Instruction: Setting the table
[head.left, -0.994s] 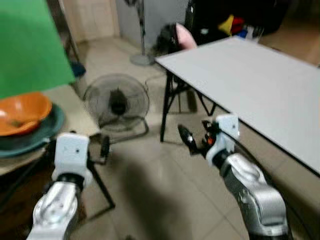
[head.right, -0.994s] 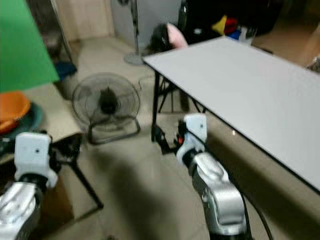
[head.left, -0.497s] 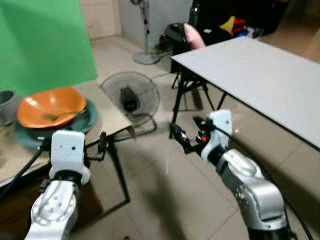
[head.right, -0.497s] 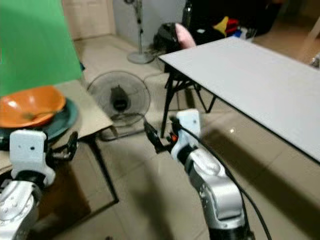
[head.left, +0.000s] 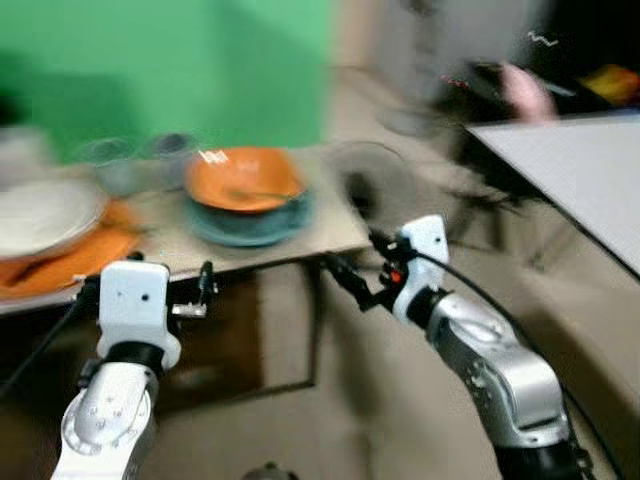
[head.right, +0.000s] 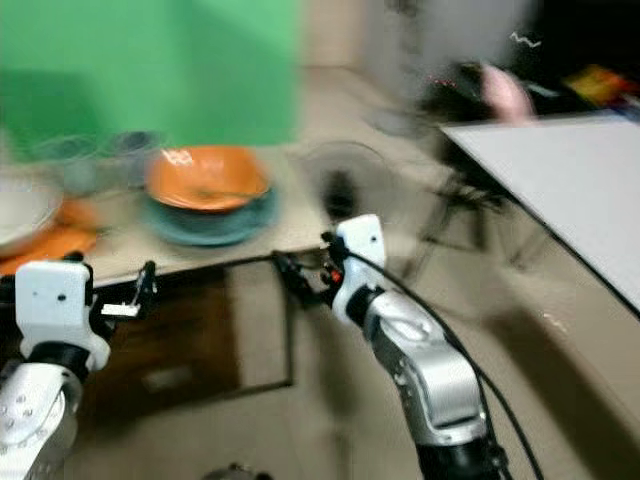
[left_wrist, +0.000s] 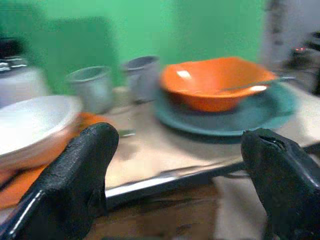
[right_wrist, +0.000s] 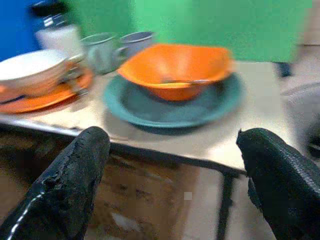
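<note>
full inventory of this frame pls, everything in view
orange bowl: 1, orange, sits in the teal plate, utensil inside
teal plate: 1, teal, on the side table
white bowl: 1, white, on the orange plate
orange plate: 1, orange, beside the teal plate
mugs: 2, grey, behind the plates
jar: 1, white, dark lid, behind the white bowl
side table: 1, beige top
grey table: 1, to the right
fan: 1, dark, on the floor, blurred
left gripper: open, before the side table
right gripper: open, by the table corner
</note>
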